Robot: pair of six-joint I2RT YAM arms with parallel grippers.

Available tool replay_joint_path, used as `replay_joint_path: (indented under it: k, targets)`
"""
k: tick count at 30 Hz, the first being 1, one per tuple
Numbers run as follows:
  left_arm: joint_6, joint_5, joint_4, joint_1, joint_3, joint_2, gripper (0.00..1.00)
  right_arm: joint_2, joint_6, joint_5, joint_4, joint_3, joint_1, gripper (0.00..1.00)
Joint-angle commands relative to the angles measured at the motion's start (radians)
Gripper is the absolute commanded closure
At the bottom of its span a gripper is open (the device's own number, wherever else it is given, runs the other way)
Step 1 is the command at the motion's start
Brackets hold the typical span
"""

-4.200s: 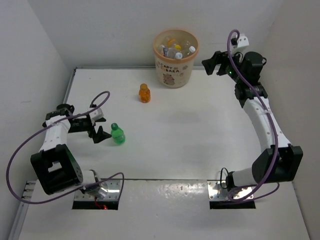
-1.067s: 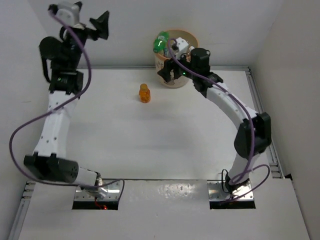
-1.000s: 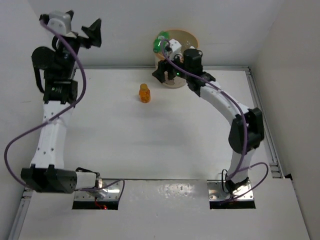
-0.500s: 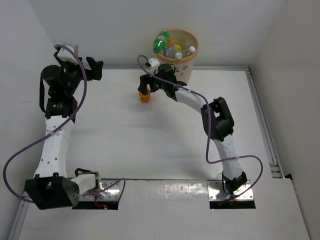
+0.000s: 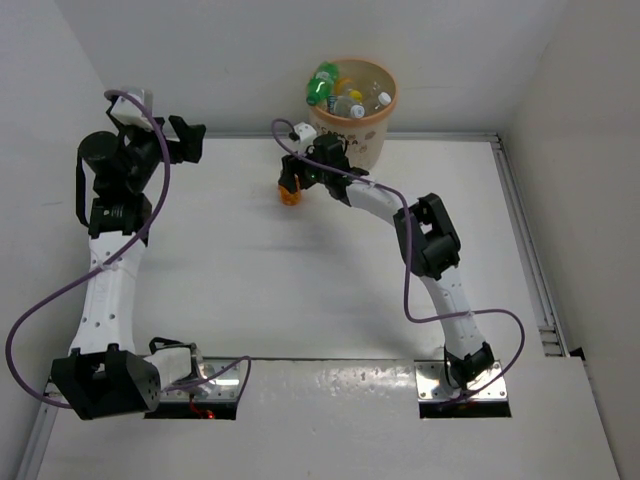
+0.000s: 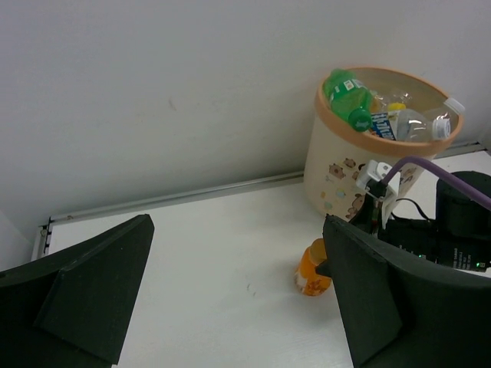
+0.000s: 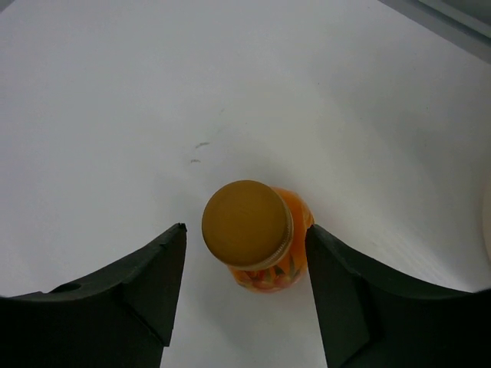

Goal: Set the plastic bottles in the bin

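Note:
The orange bottle (image 5: pixel 290 197) stands upright on the white table, left of the bin (image 5: pixel 368 145). My right gripper (image 5: pixel 289 181) hangs just above it, open. In the right wrist view the bottle's cap (image 7: pixel 247 224) sits between the two fingers (image 7: pixel 123 307), with a gap on each side. The beige bin holds several clear bottles, and a green bottle (image 5: pixel 322 84) lies on its left rim. My left gripper (image 5: pixel 186 141) is open and empty, raised at the far left. Its view shows the bin (image 6: pixel 341 172), the green bottle (image 6: pixel 347 93) and the orange bottle (image 6: pixel 313 270).
White walls close in the table at the back and on both sides. A metal rail (image 5: pixel 520 220) runs along the table's right edge. My right arm (image 5: pixel 425 235) stretches across the table's middle towards the bin. The right wrist and its purple cable (image 6: pixel 449 222) show beside the orange bottle.
The green bottle, earlier on the table by my left gripper, now lies in the bin. My right gripper has moved from the right of the bin left and down over the orange bottle. The left arm has risen.

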Motion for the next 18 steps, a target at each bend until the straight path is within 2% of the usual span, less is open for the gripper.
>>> replay_joint_path:
  k: [1, 4, 5, 8, 13, 18]
  targets:
    - [-0.016, 0.023, 0.033, 0.021, -0.005, -0.006, 0.01, -0.005, -0.019, -0.030, 0.068, 0.062, 0.011, 0.38]
    - [-0.016, 0.023, 0.033, 0.021, -0.005, -0.006, 0.01, -0.004, -0.031, -0.046, 0.068, 0.073, 0.017, 0.51]
    - [-0.016, 0.023, 0.033, 0.021, -0.005, -0.006, 0.01, -0.005, -0.039, -0.044, 0.070, 0.076, 0.020, 0.59]
    - [-0.016, 0.032, 0.033, 0.021, -0.005, -0.006, 0.01, -0.028, -0.050, -0.047, 0.052, 0.068, 0.023, 0.69]
    - [-0.016, 0.041, 0.033, 0.021, -0.005, -0.016, 0.01, -0.184, -0.065, -0.087, 0.013, -0.002, 0.008, 0.81]
    - [-0.051, 0.063, 0.055, -0.005, -0.035, -0.035, 0.01, -0.379, -0.001, -0.162, -0.048, 0.022, -0.029, 0.87]
